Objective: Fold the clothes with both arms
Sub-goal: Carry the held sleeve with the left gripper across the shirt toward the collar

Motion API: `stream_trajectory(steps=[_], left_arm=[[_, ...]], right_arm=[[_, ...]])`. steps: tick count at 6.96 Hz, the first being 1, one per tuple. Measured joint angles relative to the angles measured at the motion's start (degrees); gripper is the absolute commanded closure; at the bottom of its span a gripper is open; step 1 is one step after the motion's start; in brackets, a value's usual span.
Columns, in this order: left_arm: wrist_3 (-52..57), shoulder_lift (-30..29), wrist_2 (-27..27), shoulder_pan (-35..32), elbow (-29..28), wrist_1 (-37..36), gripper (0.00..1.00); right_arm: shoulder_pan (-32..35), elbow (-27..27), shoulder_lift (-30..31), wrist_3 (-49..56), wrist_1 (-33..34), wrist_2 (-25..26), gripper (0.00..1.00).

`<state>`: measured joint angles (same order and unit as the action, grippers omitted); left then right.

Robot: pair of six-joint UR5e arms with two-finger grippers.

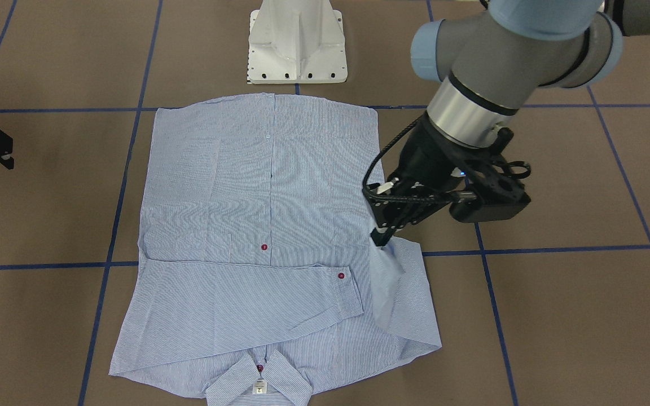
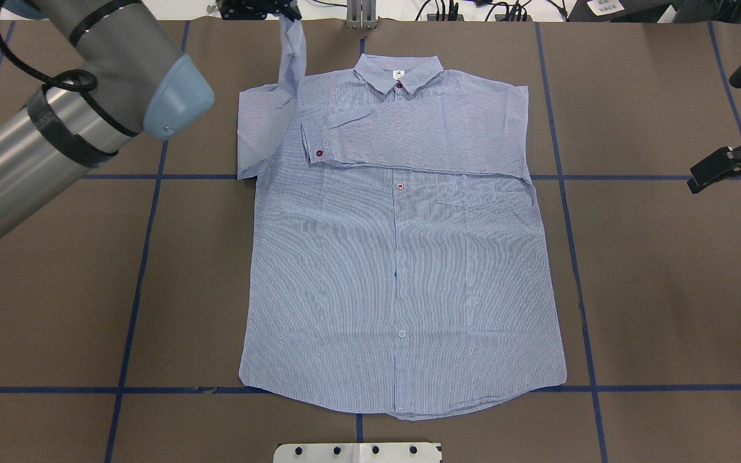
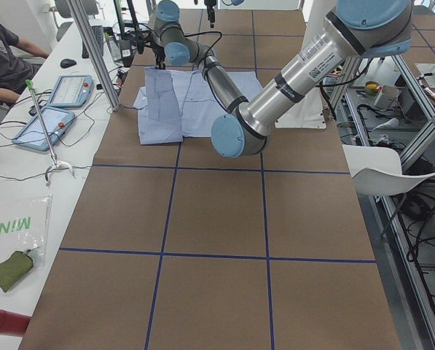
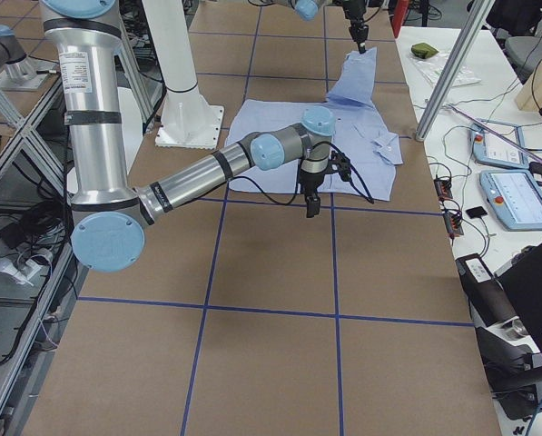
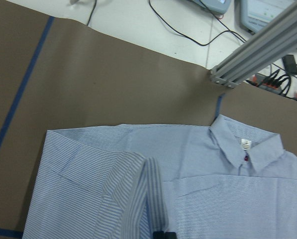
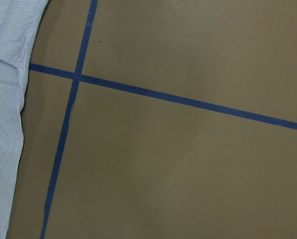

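Nearest the robot, the white pedestal base (image 2: pixel 357 452) stands at the edge of the table (image 2: pixel 666 289). The brown surface is divided into squares by blue tape lines (image 2: pixel 142 270).

Just beyond the base lies the shirt (image 2: pixel 402 276). It is flat, front side up and buttoned, with its hem (image 2: pixel 402 408) toward the robot and its collar pointing away. The hem end covers part of one tape line.

At mid-table, the chest pocket (image 2: pixel 476 193) shows on the half toward the robot's right arm. A red button (image 2: pixel 400 186) sits on the placket just short of the folded sleeve (image 2: pixel 422 138). This sleeve runs from the robot's-right shoulder across the chest and lies flat. Its cuff (image 2: pixel 314 145) ends near the opposite edge of the body.

At about the same depth, well off to the robot's right, the right gripper (image 2: pixel 697 184) hangs over bare table, apart from the shirt. I cannot tell whether its claw is released or clenched. Its wrist camera shows only table, tape and an edge of the shirt.

Farther on, the collar (image 2: pixel 399 69) lies flat with the white neck label (image 2: pixel 399 72) showing.

Farthest out, the left gripper (image 1: pixel 382 238) is above the shirt's robot-left shoulder, its claw clenched on the other sleeve (image 2: pixel 293 58). The lower part of that sleeve rises off the table as a narrow strip to the fingertips, while its upper part lies flat beside the body. The left arm (image 2: pixel 55 122) extends over the table's left side.
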<state>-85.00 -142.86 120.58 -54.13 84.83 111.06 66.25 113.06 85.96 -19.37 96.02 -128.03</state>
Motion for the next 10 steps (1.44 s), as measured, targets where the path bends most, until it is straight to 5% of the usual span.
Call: stream_trajectory(steps=[10], left_arm=[[-9.5, -6.7, -2.7, 9.1, -15.2, 20.5, 1.0]], right_arm=[[0.7, -1.6, -0.4, 0.2, -0.3, 0.0, 0.0]])
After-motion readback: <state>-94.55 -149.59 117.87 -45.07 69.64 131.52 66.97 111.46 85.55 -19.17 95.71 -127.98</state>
